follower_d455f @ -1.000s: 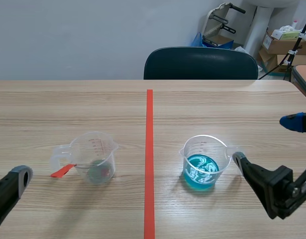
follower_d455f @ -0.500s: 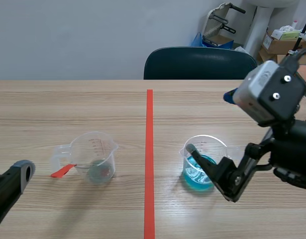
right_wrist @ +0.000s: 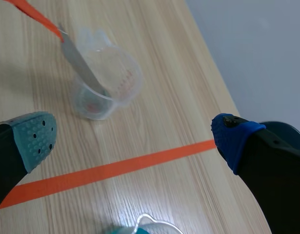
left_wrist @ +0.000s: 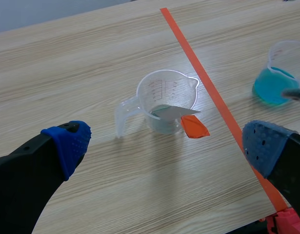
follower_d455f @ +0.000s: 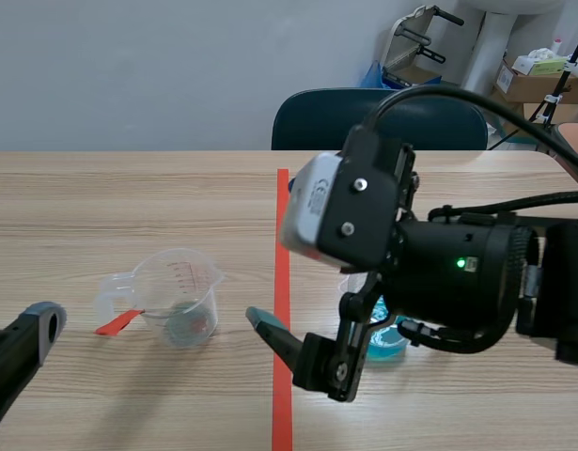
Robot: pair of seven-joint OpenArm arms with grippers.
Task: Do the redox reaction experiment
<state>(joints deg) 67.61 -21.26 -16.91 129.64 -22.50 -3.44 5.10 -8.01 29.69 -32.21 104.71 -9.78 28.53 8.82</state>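
Note:
A clear measuring cup (follower_d455f: 180,303) stands left of the tape line, with a metal spatula in it whose orange-red handle (follower_d455f: 117,322) sticks out over the rim. My right arm (follower_d455f: 439,272) mostly hides a beaker of blue liquid (follower_d455f: 390,340), which stands right of the line. One finger (follower_d455f: 270,331) of that arm reaches across the line toward the clear cup. In the right wrist view my right gripper (right_wrist: 135,139) is open, with the clear cup (right_wrist: 106,83) ahead of it. My left gripper (left_wrist: 167,146) is open, just short of the cup (left_wrist: 167,100) and the spatula handle (left_wrist: 193,127).
An orange-red tape line (follower_d455f: 282,216) runs down the middle of the wooden table (follower_d455f: 129,207). A dark chair (follower_d455f: 378,117) stands behind the far edge. Boxes and a stand sit at the back right, off the table.
My right arm has swung in from the right edge, over the blue beaker, to the tape line, staying open. The left gripper and both cups have not moved.

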